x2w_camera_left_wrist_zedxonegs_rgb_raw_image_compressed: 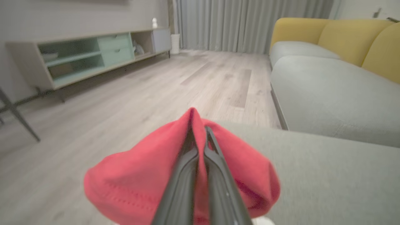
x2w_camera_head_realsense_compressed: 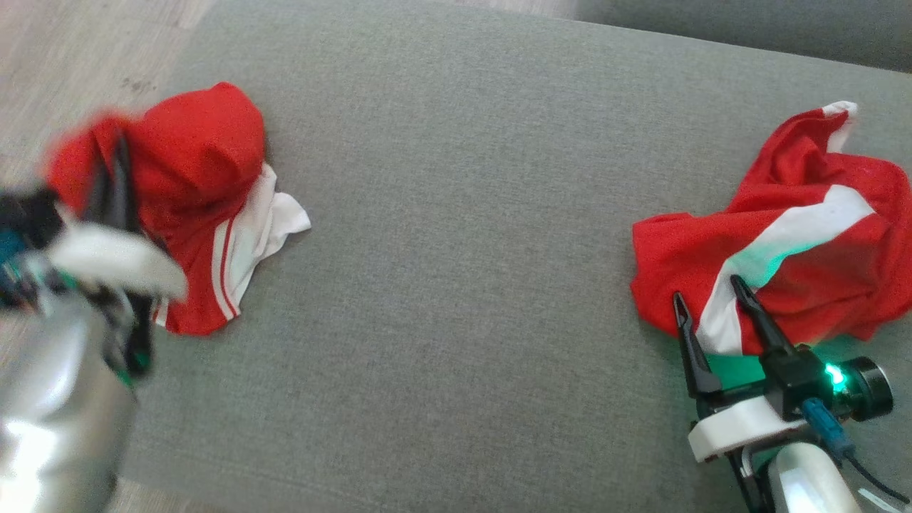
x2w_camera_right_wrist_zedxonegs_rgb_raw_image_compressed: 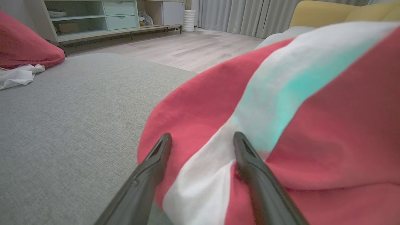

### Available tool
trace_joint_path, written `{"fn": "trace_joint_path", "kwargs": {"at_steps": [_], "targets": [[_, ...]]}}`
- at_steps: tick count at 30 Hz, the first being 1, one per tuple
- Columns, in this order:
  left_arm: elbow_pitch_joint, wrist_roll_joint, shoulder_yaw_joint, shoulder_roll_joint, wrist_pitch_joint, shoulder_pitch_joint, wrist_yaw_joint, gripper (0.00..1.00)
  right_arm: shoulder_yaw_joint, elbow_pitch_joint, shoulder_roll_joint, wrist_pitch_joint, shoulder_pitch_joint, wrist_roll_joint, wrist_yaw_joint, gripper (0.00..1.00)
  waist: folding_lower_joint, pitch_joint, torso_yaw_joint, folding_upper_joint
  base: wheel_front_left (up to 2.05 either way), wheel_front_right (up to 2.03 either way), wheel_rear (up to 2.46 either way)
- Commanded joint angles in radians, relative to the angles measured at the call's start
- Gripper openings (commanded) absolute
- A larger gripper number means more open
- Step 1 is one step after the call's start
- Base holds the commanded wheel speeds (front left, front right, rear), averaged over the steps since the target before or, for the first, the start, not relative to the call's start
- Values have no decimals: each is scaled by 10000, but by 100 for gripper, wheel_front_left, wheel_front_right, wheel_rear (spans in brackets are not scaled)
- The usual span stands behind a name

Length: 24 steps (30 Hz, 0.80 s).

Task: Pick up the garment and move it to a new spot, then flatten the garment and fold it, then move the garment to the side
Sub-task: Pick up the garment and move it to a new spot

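A crumpled red garment (x2w_camera_head_realsense_compressed: 199, 157) with white trim lies at the left end of the grey cushion (x2w_camera_head_realsense_compressed: 456, 249). My left gripper (x2w_camera_head_realsense_compressed: 117, 146), blurred, is shut on a fold of it; in the left wrist view the closed fingers (x2w_camera_left_wrist_zedxonegs_rgb_raw_image_compressed: 215, 175) pinch a peak of the red cloth (x2w_camera_left_wrist_zedxonegs_rgb_raw_image_compressed: 140, 181). A second red garment (x2w_camera_head_realsense_compressed: 819, 263) with a broad white stripe is heaped at the right end. My right gripper (x2w_camera_head_realsense_compressed: 705, 288) stands open at its near edge. In the right wrist view the spread fingers (x2w_camera_right_wrist_zedxonegs_rgb_raw_image_compressed: 156, 162) straddle the white stripe (x2w_camera_right_wrist_zedxonegs_rgb_raw_image_compressed: 203, 187), low against the cloth.
Wooden floor (x2w_camera_left_wrist_zedxonegs_rgb_raw_image_compressed: 125, 103) lies beyond the cushion's left edge. A low sideboard (x2w_camera_left_wrist_zedxonegs_rgb_raw_image_compressed: 78, 59) lines the wall. A grey and yellow sofa (x2w_camera_left_wrist_zedxonegs_rgb_raw_image_compressed: 328, 68) stands past the far edge. The cushion's wide middle separates the two heaps.
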Motion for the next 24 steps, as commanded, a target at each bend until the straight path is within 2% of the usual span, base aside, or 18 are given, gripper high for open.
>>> {"fn": "trace_joint_path", "kwargs": {"at_steps": [1, 2, 4, 7, 8, 9, 10, 18, 24], "targets": [[-166, -100, 477, 356, -227, -140, 45, 37, 247, -302, -85, 2, -181, -53, -7, 100, -2, 9, -54, 0, 0, 0, 0], [-30, -165, 488, 192, -376, 200, 57, 100, 248, -292, -89, 2, -189, -53, -7, 100, -2, -3, -93, 0, 0, 0, 0], [137, -75, 503, -48, -650, 751, 181, 100, 252, -266, -84, 2, -188, -39, -7, 100, -2, -71, -181, 0, 0, 0, 0], [-244, 313, 788, -376, -816, 1434, 603, 100, 150, -291, -49, 2, -185, 0, -7, 100, -2, -226, -367, 0, 0, 0, 0], [-736, 509, 1101, -517, -822, 1689, 793, 100, 103, -303, -28, 2, -183, 22, -7, 100, -2, -301, -438, 0, 0, 0, 0], [-1880, 955, 1773, -914, -827, 2474, 1049, 100, 59, -302, 27, 2, -162, 79, -7, 100, -2, -499, -636, 0, 0, 0, 0], [-2451, 1144, 2112, -1180, -828, 2981, 1085, 100, 78, -289, 58, 2, -141, 114, -7, 100, -2, -653, -785, 0, 0, 0, 0], [-5739, 3211, 3511, -3211, -831, 6298, 833, 100, 196, -425, 171, 2, 270, 848, -7, 100, -2, -1721, -1946, 0, 0, 0, 0], [-6553, 4345, 3625, -3606, -832, 7498, 510, 100, 593, -584, 175, 2, 741, 1609, -7, 100, -2, -2364, -2888, 0, 0, 0, 0]]}}
